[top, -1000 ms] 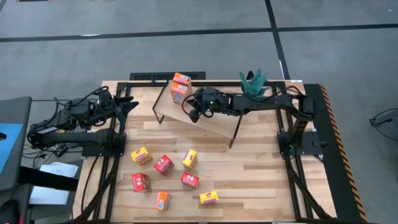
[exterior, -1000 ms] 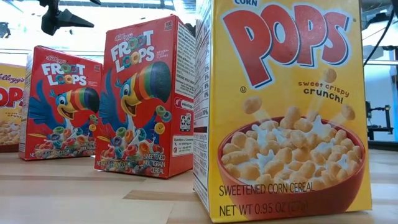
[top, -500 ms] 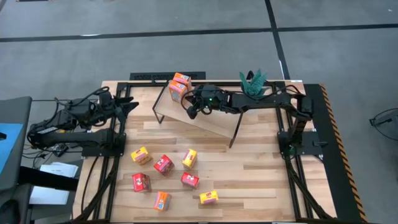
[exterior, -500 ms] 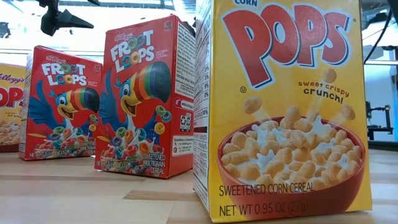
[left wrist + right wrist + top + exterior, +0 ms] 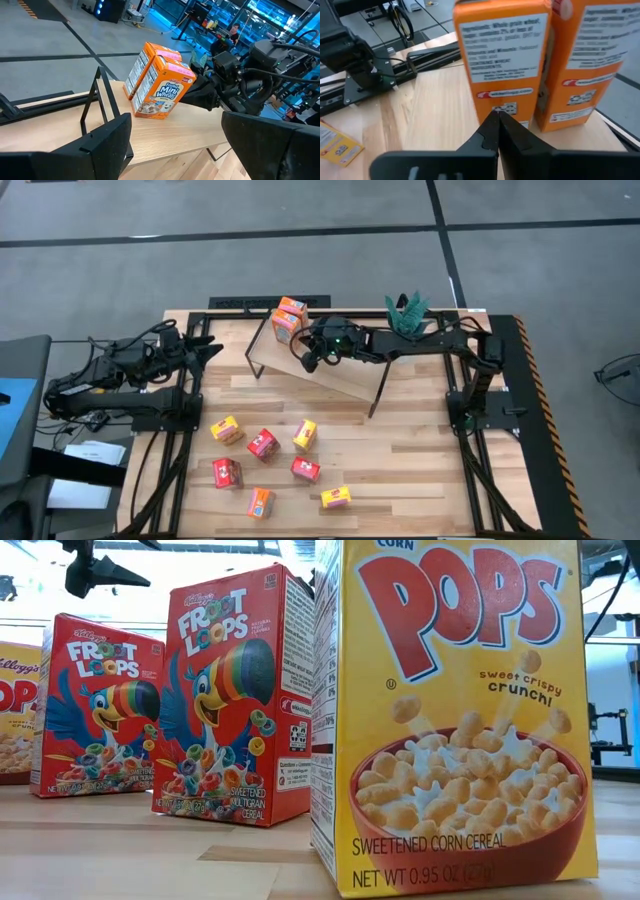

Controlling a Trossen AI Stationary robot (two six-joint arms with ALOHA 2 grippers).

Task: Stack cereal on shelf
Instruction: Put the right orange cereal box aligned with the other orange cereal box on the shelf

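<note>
On the shelf two orange cereal boxes stand, seven boxes wait on the tabletop, right gripper closed empty, left gripper open.

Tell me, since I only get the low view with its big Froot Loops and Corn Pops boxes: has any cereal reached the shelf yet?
Observer: Yes. Two orange Mini-Wheats boxes stand side by side at one corner of the shelf.
Visitor: Is an arm near them?
Observer: The right arm reaches over the shelf. Its jaws are shut, with the tips right at the base of the nearer orange box.
Visitor: And the other arm?
Observer: The left arm sits at the table's left edge, jaws open, holding nothing.
</note>
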